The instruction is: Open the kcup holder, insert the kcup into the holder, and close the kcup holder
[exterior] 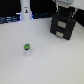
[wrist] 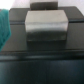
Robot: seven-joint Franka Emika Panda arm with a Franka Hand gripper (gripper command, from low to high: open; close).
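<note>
One small kcup (exterior: 27, 48) stood alone on the white table (exterior: 45, 65), well apart from the black kcup holder (exterior: 63, 27). Above the holder hung the gripper (exterior: 64, 7); whether it was open, I could not tell. A white column (exterior: 25, 11) stood far back.

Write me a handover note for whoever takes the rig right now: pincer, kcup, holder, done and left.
Pincer: above the kcup holder at the exterior view's upper right; open or shut cannot be told.
Kcup: upright on the white table, well apart from the holder, toward the exterior view's left.
Done: nothing visible; the holder looks closed.
Left: open the holder, insert kcup, close.
A white column stands at the back.
</note>
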